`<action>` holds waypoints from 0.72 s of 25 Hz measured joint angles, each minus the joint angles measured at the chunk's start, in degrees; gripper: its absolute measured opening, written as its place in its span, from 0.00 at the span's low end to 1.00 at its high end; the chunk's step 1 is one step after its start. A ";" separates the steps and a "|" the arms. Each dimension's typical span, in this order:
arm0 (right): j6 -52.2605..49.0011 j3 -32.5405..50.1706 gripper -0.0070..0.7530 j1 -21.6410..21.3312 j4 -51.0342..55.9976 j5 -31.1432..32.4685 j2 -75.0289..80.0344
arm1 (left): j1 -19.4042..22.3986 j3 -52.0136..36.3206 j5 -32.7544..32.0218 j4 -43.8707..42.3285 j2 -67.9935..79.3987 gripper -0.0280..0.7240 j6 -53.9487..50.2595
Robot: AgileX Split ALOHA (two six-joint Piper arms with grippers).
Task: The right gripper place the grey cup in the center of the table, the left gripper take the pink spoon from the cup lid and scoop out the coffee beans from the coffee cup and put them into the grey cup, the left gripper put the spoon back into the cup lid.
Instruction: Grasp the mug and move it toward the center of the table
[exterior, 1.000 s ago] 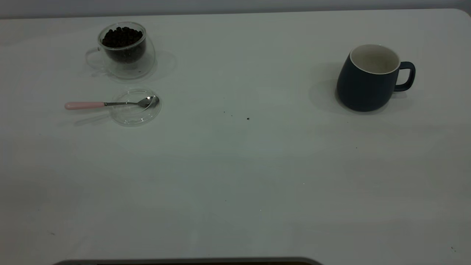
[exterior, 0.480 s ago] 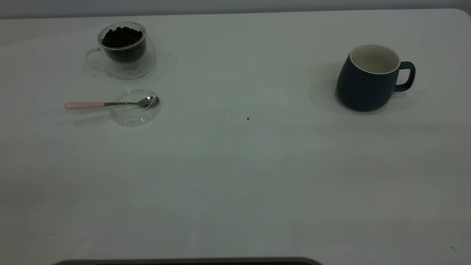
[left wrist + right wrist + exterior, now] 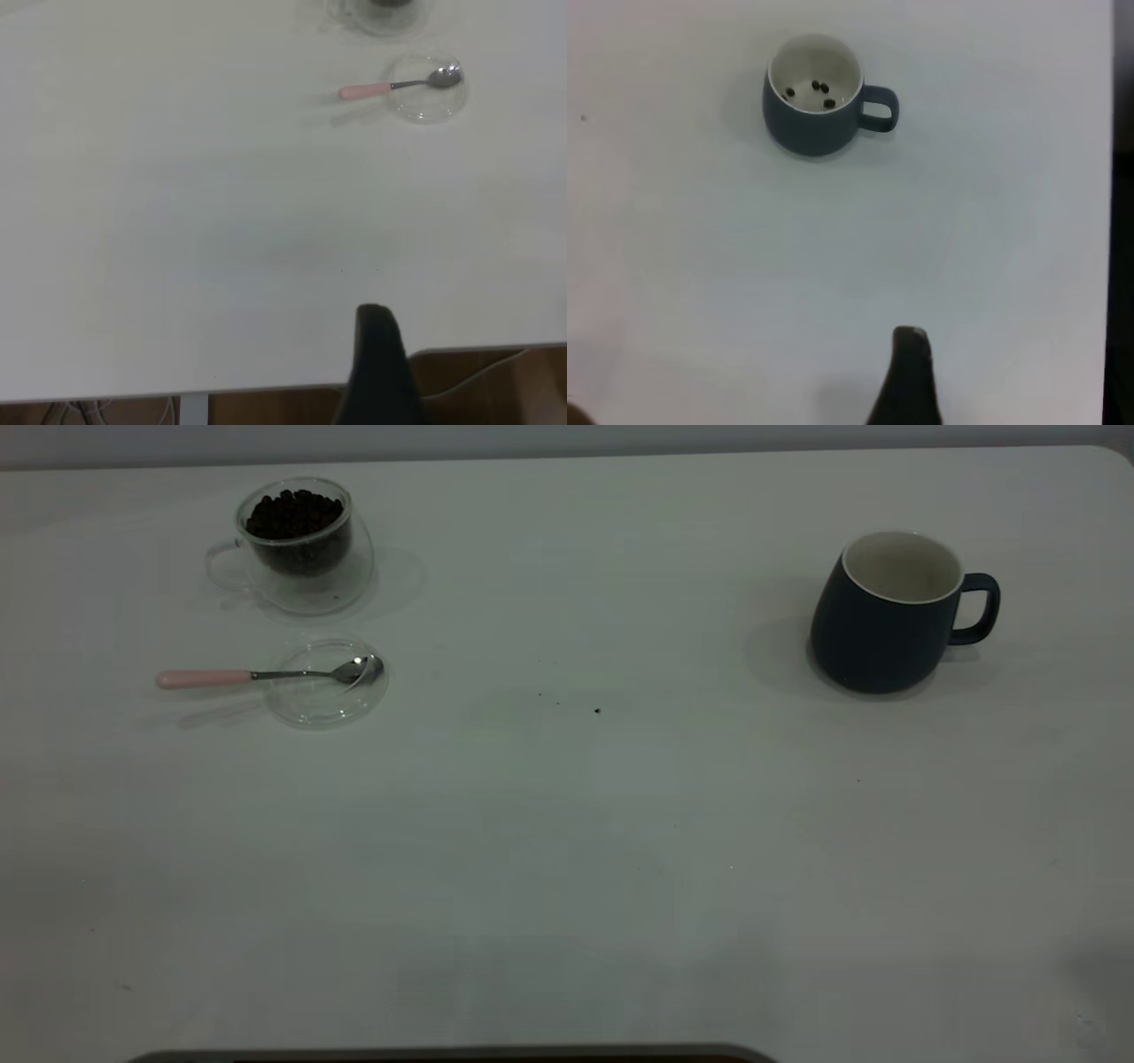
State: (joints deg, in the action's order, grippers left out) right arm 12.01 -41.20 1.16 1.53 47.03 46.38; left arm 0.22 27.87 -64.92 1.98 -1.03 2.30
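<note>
A: Where is the grey cup [image 3: 890, 613]?

B: Far right of the table [image 3: 567, 850], upright, handle pointing right. The right wrist view shows a few coffee beans [image 3: 819, 91] on its pale inside. It is well apart from the right gripper [image 3: 908, 376], of which only one dark finger shows at the picture's edge, high over the near side of the table.

A: Is that gripper spread or closed?

B: I cannot tell; the same goes for the left gripper [image 3: 379, 367], seen only as one dark finger over the near table edge.

A: And the spoon?

B: The pink spoon [image 3: 266, 676] lies at far left, its metal bowl resting in the clear cup lid [image 3: 326, 683], its pink handle sticking out to the left. Just behind the lid stands the glass coffee cup [image 3: 297, 545], filled with dark beans.

A: Anything between the cups?

B: Only a few dark specks [image 3: 596, 710] near the middle of the table. In the left wrist view the coffee cup is cut off by the frame.
</note>
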 joint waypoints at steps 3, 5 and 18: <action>3.98 -1.57 0.93 0.00 -0.77 -4.81 11.96 | 0.00 0.00 0.00 0.00 0.00 0.82 0.00; 8.76 -2.93 0.93 0.00 -0.99 -6.74 18.86 | 0.00 0.00 0.00 0.00 0.00 0.82 0.00; 39.50 -14.56 0.89 0.00 -1.53 -20.10 55.88 | 0.00 0.00 0.00 0.00 0.00 0.82 0.00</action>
State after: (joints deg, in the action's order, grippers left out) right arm 51.51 -55.76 1.16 0.00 26.94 102.27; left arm 0.22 27.87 -64.92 1.98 -1.03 2.30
